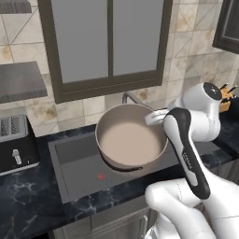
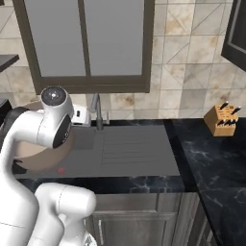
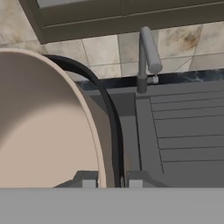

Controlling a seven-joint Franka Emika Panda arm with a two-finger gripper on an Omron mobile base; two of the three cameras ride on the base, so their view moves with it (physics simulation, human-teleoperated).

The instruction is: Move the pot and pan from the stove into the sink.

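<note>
Hand view, nearest first: the two dark fingers (image 3: 89, 183) are clamped on the rim of the pot (image 3: 39, 131), one tip inside the wall and one outside, beside a dark handle loop. Past the rim lies the ribbed drainboard of the grey sink (image 3: 183, 140), then the steel faucet (image 3: 146, 57) against the tiled wall. From the left base view the tan pot (image 1: 130, 140) sits over the sink basin (image 1: 74, 163), with a toaster (image 1: 16, 144) to the left on the dark marble surface (image 1: 28, 205). A knife block (image 2: 221, 120) stands well apart on the right.
</note>
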